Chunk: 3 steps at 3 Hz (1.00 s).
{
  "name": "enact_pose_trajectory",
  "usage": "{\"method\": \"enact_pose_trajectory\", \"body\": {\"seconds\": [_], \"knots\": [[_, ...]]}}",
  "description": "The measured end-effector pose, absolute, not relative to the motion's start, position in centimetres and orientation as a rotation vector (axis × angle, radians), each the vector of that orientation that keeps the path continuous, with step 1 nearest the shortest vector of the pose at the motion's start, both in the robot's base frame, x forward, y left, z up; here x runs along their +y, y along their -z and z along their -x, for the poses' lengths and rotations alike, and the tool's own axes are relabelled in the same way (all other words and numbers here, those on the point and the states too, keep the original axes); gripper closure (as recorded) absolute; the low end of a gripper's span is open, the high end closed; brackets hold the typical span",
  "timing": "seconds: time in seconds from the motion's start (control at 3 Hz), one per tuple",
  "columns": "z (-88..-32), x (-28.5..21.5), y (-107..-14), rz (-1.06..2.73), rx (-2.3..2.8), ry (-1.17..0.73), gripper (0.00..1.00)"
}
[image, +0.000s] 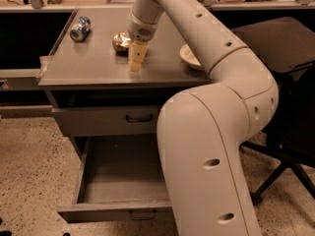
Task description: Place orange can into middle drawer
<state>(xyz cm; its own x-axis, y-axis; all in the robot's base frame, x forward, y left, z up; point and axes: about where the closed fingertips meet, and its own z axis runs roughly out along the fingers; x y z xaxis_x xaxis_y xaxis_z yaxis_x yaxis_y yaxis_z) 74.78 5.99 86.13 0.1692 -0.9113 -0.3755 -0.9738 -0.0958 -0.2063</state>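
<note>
Apparently poised to grasp: gripper [137,58] at upper centre beside orange can [120,42], state impossible to tell, middle drawer [118,175] open below to receive it.

Warm light lays a soft sheen on the cabinet top [88,65]; the gripper [136,59] over it stands just beside the glinting orange can [119,41].
</note>
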Motion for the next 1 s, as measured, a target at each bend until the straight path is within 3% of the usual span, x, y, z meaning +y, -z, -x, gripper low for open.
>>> {"method": "enact_pose_trajectory", "body": {"seconds": [1.0], "knots": [[-80.2,3.7,-88.0,1.713,1.802,-0.188,0.00]]}}
